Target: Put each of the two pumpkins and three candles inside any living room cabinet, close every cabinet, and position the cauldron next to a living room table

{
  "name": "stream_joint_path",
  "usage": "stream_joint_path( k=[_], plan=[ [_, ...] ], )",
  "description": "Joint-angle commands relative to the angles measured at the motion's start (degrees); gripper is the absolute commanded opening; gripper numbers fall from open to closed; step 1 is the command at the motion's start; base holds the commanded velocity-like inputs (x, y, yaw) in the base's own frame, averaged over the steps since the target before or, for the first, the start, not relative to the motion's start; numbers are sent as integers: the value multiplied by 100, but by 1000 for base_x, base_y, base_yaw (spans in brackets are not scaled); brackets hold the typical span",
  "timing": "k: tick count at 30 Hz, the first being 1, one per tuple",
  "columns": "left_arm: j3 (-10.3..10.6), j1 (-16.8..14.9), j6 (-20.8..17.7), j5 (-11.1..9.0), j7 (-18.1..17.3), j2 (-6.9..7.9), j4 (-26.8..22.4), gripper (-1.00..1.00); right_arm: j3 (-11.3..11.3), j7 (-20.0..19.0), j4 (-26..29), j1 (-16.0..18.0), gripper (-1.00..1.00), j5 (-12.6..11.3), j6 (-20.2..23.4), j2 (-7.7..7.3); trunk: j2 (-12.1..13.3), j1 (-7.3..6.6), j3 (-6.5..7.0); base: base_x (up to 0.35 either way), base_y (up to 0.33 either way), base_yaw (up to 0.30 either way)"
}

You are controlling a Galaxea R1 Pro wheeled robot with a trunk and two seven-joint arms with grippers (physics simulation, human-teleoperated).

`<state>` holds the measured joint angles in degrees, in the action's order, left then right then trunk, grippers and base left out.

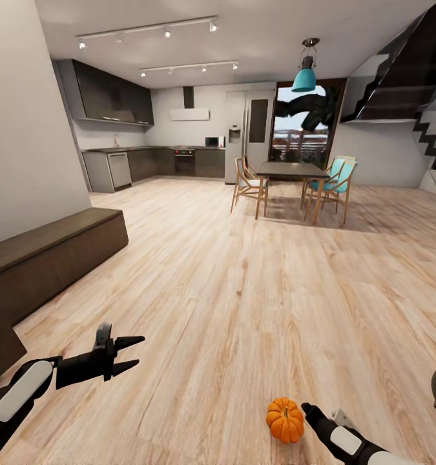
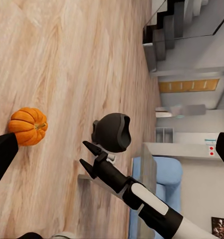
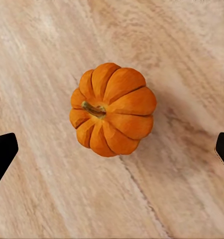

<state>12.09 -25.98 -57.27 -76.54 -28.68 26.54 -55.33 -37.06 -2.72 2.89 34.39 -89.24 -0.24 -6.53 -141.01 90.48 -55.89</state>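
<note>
so one pumpkin (image 3: 112, 116), bright orange, ribbed, short brownish-green stem, sits on the wood floor (image 1: 243, 290) just beside the right gripper (image 1: 310, 412). right fingers (image 3: 3, 154) spread wide, pumpkin between them, not touching. left gripper (image 1: 128, 354) spread, holding nothing, above bare floor. cabinet (image 1: 50, 252) along the left wall, one front at the near end sticking out, open. dining table (image 1: 292, 171) with chairs and kitchen far back, stairs on the right.
</note>
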Motion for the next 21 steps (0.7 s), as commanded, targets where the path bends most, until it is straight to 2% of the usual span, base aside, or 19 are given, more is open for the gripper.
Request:
stream_joint_path(
  k=[1,6,21],
  plan=[
    [12,-6,-3,16,-41,7,4,100,-46,-16,-13,3,100,-64,-47,-4,-44,21,-24,0,0,0],
    [13,-4,-3,16,-41,11,4,100,-46,-10,-31,5,100,-67,-93,-5,-224,121,-116,0,0,0],
    [11,-4,-3,16,-44,16,4,100,-46,-42,-27,5,100,-81,-115,3,-244,159,-448,0,0,0]
  ],
)
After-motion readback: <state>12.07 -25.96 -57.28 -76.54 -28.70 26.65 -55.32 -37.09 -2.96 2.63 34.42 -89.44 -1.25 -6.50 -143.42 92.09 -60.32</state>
